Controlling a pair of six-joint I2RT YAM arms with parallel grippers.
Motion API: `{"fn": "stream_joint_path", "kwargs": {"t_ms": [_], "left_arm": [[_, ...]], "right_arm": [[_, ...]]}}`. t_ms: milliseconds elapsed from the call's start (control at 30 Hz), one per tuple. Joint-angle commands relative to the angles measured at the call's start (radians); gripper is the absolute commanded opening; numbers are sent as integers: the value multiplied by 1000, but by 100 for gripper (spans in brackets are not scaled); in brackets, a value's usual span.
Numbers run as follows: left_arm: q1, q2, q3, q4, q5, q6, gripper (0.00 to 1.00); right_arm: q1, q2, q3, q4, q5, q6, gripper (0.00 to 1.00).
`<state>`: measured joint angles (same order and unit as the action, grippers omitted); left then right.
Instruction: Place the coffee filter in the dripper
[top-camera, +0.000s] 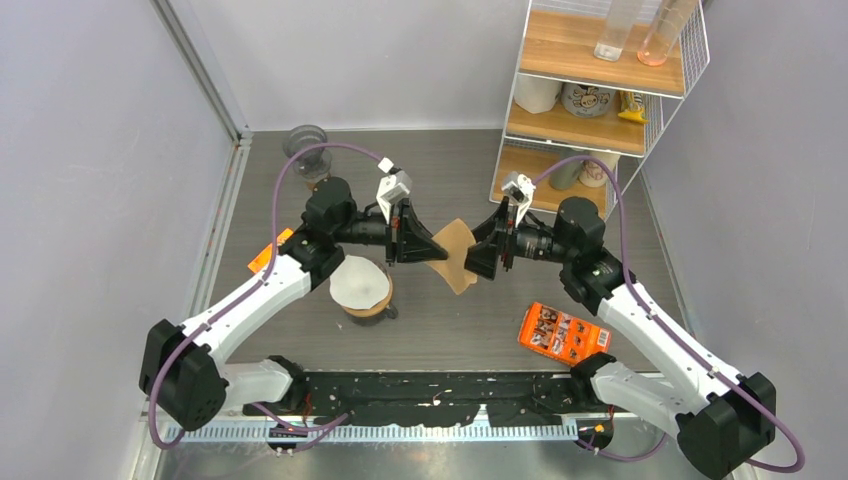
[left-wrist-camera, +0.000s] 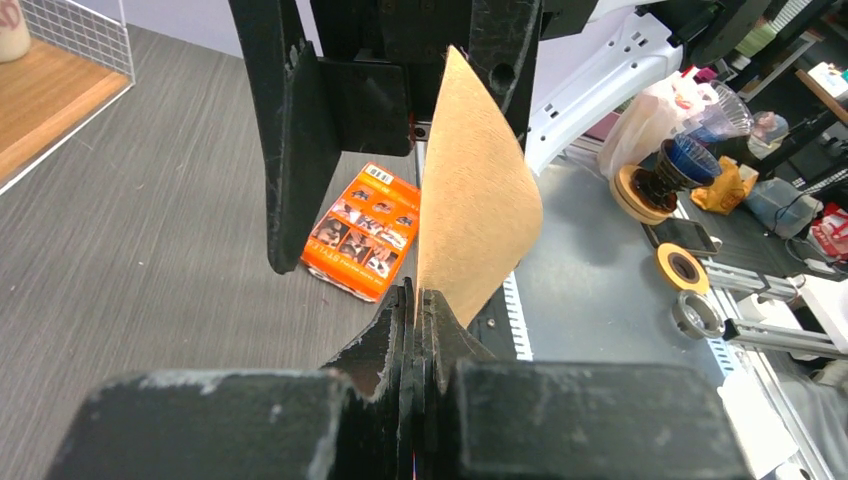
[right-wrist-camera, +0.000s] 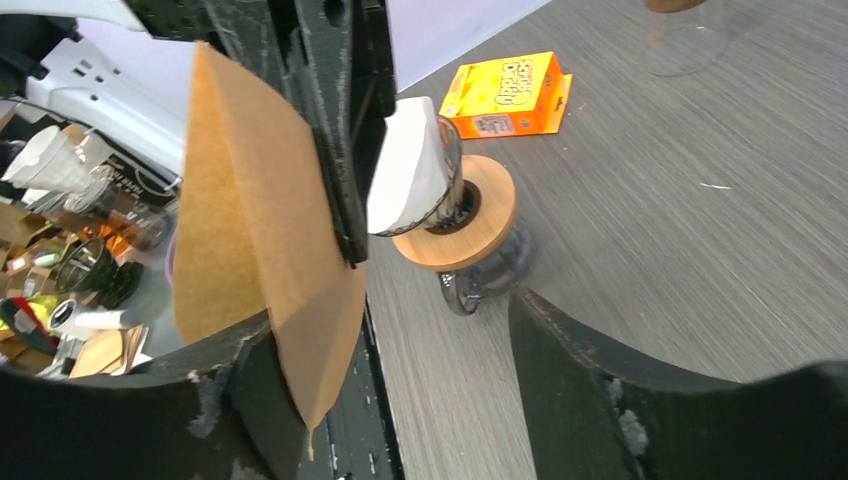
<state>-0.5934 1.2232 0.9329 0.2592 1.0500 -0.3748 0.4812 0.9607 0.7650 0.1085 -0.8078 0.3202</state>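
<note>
We see the left gripper (top-camera: 428, 245) with its jaws pressed together, pinching one corner of the brown coffee filter (top-camera: 455, 255). In the left wrist view the two fingertips (left-wrist-camera: 415, 300) meet on the paper's lower point, and the filter (left-wrist-camera: 480, 200) fans upward from them as a folded cone standing on edge. It hangs above the table (top-camera: 450, 170), between the two arms.

The right gripper (top-camera: 478, 255) faces the left one from the other side with its jaws spread wide. The free part of the filter (right-wrist-camera: 250, 230) lies between them, close against one finger. We cannot tell whether it touches that finger, and the other finger stands well apart from it.

The dripper (top-camera: 360, 288) stands on the table near the left arm's forearm, below and to the left of the filter. The right wrist view shows it as a pale white cone (right-wrist-camera: 415, 165) seated on a round wooden collar over a glass stand.

An orange packet (top-camera: 563, 332) lies flat beside the right arm. A second orange box (top-camera: 270, 252) sits on the far side of the left arm. A glass carafe (top-camera: 305, 148) stands near the back wall, and a wire shelf rack (top-camera: 600, 100) with wooden boards fills the back right corner.
</note>
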Motion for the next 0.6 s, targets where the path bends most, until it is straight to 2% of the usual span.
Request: {"fn": "stream_joint_path", "kwargs": {"t_ms": [0,300,433,500,533,567], "left_arm": [[2,11,49,68,40,-27,0],[2,8,46,69,44,-29,0],[2,12,51,73,49,-32,0],[2,16,51,76,52,-34,0],[2,17,52,77,49,-37,0],[2,18,54,74,46,-38,0]], "right_arm": [[11,-2,42,68,-66,-2,66],[17,-12,45,63,-58,-2,48],[18,-21,45,62,-75,-6,30],[20,-23,46,62,-85,-5,19],[20,-25,46,63,-86,-5,10],[22,-27,46,63,-84,-5,8]]}}
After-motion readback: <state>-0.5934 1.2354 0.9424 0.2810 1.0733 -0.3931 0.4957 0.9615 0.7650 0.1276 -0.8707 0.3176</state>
